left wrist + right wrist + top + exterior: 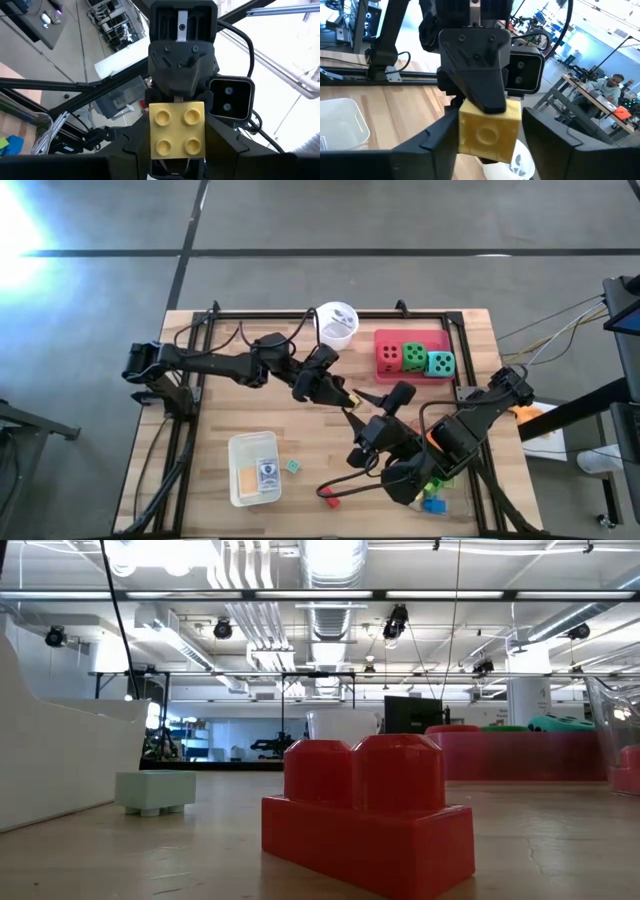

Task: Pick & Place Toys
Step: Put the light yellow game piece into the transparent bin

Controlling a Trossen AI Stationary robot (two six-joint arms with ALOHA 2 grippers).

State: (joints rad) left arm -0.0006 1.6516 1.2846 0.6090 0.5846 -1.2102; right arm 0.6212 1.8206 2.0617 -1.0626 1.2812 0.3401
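Nearest, a yellow four-stud plastic brick (pixel 177 129) sits clamped in the left claw (pixel 345 399) mid-table, the right claw (pixel 487 135) half-closed around it: a handover, I judge. Next, right must grip firmly before left releases.

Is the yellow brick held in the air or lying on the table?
In the air: the left gripper fingers pinch the yellow brick above the table, and the right gripper's fingers flank it, a handover.
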